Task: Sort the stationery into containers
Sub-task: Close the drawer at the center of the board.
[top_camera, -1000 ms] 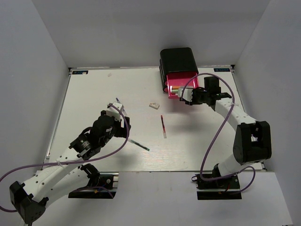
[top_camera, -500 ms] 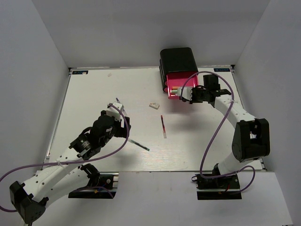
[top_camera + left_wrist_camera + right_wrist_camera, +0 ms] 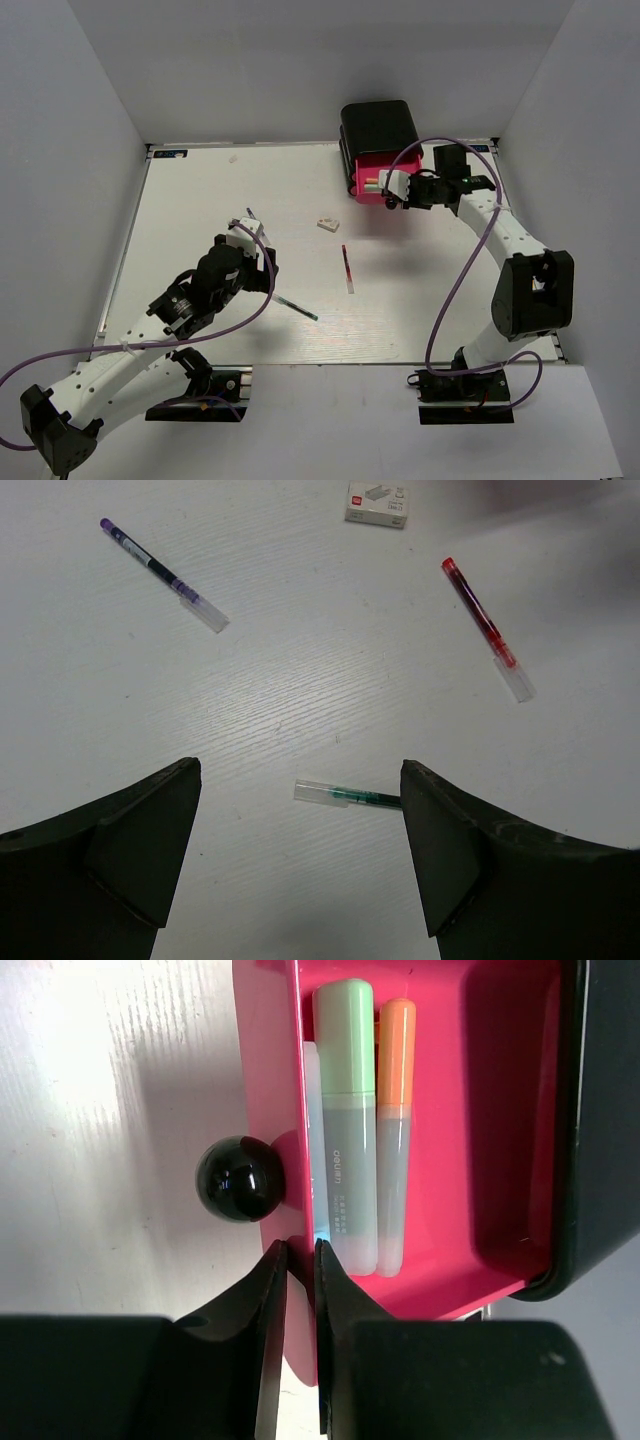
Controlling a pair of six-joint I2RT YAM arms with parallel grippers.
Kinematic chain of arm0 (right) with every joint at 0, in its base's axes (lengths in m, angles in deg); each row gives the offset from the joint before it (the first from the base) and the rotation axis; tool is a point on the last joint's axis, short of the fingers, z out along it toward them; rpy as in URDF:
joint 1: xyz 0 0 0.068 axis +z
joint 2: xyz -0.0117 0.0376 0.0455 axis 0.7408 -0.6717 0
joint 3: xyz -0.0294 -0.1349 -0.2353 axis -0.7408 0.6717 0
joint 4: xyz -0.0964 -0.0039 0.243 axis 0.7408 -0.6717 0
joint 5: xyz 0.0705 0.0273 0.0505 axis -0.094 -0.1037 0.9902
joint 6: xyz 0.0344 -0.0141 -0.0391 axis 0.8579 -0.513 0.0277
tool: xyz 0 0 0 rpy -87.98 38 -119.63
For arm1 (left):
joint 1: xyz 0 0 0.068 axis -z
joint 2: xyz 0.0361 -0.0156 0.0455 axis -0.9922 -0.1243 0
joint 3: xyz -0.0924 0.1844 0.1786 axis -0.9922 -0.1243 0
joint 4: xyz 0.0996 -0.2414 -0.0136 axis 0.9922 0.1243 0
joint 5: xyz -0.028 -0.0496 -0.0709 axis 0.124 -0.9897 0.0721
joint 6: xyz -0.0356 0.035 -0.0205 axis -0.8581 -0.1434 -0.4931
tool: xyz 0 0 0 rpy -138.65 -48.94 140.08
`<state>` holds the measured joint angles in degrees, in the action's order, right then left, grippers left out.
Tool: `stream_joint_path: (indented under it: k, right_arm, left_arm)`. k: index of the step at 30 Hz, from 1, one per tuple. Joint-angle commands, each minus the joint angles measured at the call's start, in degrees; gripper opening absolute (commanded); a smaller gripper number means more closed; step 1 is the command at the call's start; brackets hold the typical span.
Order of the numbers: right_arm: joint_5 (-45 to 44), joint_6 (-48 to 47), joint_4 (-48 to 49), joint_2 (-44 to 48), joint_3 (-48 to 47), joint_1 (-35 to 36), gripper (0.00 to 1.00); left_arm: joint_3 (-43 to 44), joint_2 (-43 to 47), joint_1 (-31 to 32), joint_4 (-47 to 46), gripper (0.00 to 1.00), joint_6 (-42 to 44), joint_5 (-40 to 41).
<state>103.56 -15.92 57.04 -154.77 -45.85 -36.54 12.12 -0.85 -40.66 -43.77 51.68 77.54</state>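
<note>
Right gripper shifted up-frame, pink drawer slid deeper into black case (fingers pinching its front wall). Left gripper spread wide over teal pen, left of centre.

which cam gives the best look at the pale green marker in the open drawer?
Right wrist: the pale green marker lies full length in the pink drawer, beside the orange-capped pen. Top external shows only a pale speck there, next to the right gripper. Left wrist doesn't show it.
</note>
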Motion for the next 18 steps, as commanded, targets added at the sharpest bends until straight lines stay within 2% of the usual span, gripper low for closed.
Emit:
stream_joint_path:
  k: [1, 8, 14, 18]
  right_arm:
    - [-2.4, -0.24, 14.41, 0.49, -5.46, -0.46, 0.09]
    - [-4.16, 0.12, 21.0, 0.14, -3.88, -0.63, 0.1]
    - [-3.63, -5.41, 20.83, 0.76, -3.0, -0.46, 0.12]
    - [-4.08, -9.1, 17.86, -1.7, -7.03, -0.54, 0.13]
  left_arm:
    - [-0.49, 0.26, -0.1, -0.47, 0.9, -0.04, 0.32]
    - [-0.49, -0.26, -0.1, -0.47, 0.9, -0.04, 0.32]
    - [-0.49, -0.79, -0.1, -0.47, 0.92, -0.04, 0.85]
    - [-0.49, -0.79, -0.1, -0.47, 0.92, -0.04, 0.85]
